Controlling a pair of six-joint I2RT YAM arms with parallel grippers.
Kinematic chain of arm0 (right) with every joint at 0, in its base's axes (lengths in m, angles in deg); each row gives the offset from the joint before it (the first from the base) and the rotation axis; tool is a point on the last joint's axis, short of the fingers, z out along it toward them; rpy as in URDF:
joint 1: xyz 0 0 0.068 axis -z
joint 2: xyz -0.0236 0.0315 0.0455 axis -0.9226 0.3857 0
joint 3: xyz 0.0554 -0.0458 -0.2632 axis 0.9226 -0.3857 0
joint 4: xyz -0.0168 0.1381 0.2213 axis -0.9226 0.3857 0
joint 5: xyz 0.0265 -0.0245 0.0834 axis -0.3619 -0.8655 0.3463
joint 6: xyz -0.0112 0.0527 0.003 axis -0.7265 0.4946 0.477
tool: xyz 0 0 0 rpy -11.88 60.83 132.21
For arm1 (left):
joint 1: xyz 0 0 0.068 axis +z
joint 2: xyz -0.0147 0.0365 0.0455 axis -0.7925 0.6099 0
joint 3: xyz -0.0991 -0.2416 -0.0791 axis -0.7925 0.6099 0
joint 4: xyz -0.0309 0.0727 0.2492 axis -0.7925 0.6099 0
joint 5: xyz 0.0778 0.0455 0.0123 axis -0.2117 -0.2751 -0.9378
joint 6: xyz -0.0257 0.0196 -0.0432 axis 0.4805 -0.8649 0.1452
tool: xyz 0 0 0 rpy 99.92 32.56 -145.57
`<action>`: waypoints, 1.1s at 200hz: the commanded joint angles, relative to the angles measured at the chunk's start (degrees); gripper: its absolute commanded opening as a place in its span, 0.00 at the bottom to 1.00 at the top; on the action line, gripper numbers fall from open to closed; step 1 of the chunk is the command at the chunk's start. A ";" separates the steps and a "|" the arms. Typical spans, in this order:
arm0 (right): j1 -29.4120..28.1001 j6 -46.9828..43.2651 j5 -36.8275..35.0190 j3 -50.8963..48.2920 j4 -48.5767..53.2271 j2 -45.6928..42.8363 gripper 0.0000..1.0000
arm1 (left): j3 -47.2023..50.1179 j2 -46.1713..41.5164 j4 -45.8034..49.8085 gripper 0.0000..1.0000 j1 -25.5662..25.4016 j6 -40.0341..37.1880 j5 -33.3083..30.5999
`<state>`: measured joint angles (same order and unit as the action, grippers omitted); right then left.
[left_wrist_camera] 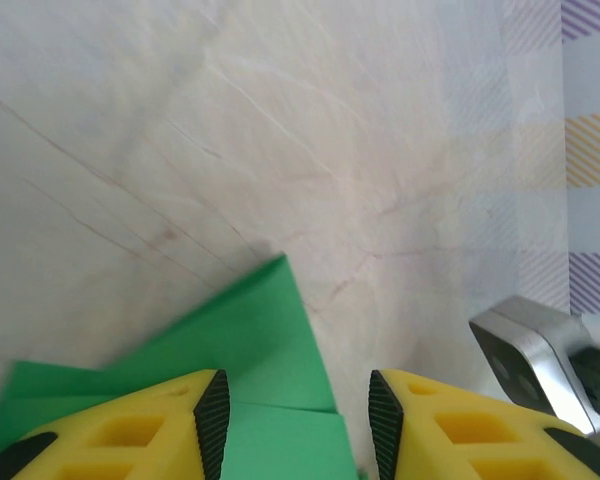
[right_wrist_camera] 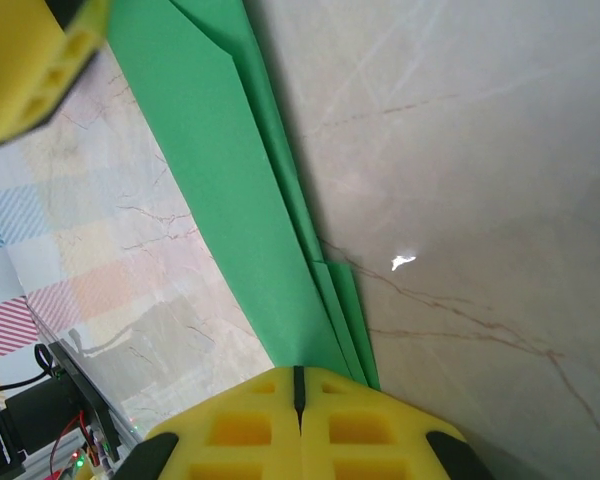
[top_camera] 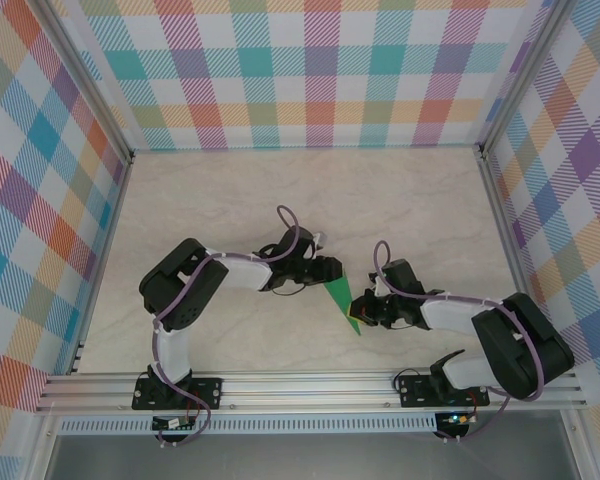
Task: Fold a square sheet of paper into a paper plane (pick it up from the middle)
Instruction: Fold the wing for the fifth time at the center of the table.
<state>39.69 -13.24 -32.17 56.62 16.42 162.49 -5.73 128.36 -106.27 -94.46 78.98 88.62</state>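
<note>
Right hand (right_wrist_camera: pixel 300 378) tight on paper plane (right_wrist_camera: pixel 235 180)

Both arms folded inward, wrists nearly meeting at centre.
Left gripper (left_wrist_camera: pixel 298 410) held low with its jaws apart. Right gripper (right_wrist_camera: pixel 300 392) has its jaws pressed flush together, pinching one end of the paper plane (right_wrist_camera: pixel 210 150). Elbows point outward.

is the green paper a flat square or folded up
Folded. The green paper is a narrow pointed triangle from above, and the right wrist view shows several stacked layers along its edge.
</note>
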 commanded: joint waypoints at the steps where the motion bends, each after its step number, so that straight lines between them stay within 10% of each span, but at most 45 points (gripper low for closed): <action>1: 0.63 -2.01 -1.92 -3.18 11.27 0.17 0.03 | -0.27 2.08 1.22 0.45 2.55 -4.29 -2.55; 95: 1.07 -3.78 0.94 -1.83 9.98 2.18 0.04 | -3.21 -0.76 6.17 0.46 6.80 -7.64 -0.73; 220: -1.51 -4.01 7.10 8.44 3.96 12.16 0.04 | 11.34 -30.17 11.89 0.47 1.87 -1.31 -7.55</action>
<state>40.18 -17.04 -23.12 63.37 19.04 171.85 2.40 101.24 -96.63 -90.18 75.35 83.68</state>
